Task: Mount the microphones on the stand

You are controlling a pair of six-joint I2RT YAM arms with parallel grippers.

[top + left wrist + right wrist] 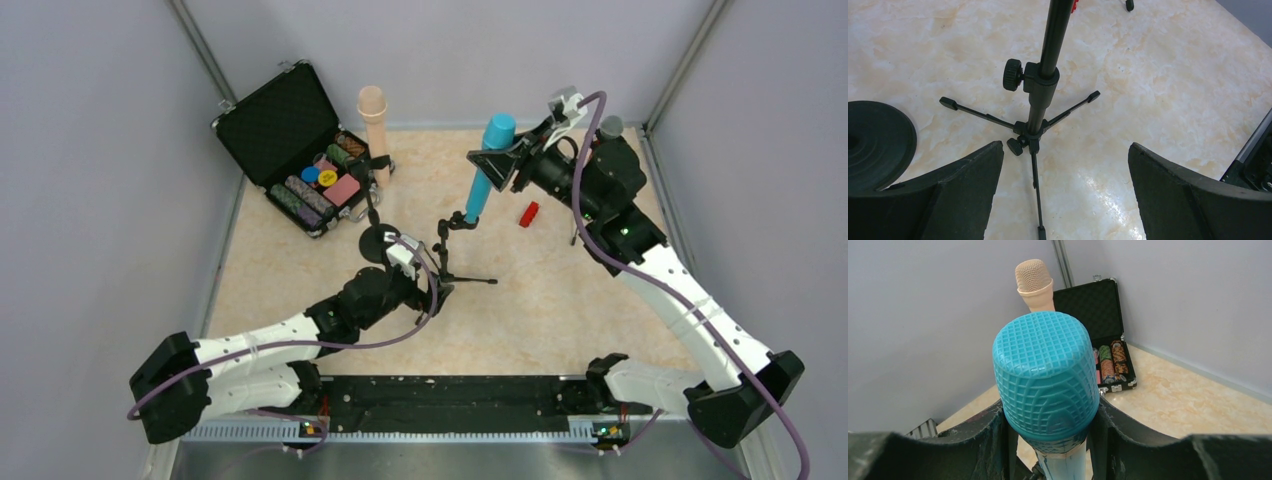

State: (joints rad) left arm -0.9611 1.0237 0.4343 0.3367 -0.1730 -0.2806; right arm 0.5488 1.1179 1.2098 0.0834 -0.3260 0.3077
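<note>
The marbled counter (560,290) spreads under both arms. Far to the left of the left tool (1064,146), in the back corner, an open black case (275,125) holds rows of coloured chips. The left tool sits low over the counter with its fingers spread wide, gripping nothing. The tripod stand (1040,95) rises just ahead of it, and one of its three legs runs back along the counter into the gap between the fingers, touching neither. Just left of that tool lies the black disc foot of the round-based stand (878,140). This stand carries the beige microphone (373,115) upright near the case, well beyond the left tool. The right tool (1049,412) is raised above the counter and clamped on the cyan microphone (1048,385), its fingers pressing both sides just under the gridded head. That microphone slants down and away from the right tool, its lower end meeting the top of the tripod stand; whether it sits in the clip I cannot tell. A small red block (528,214) lies on the counter close by the right tool, apart from both stands
</note>
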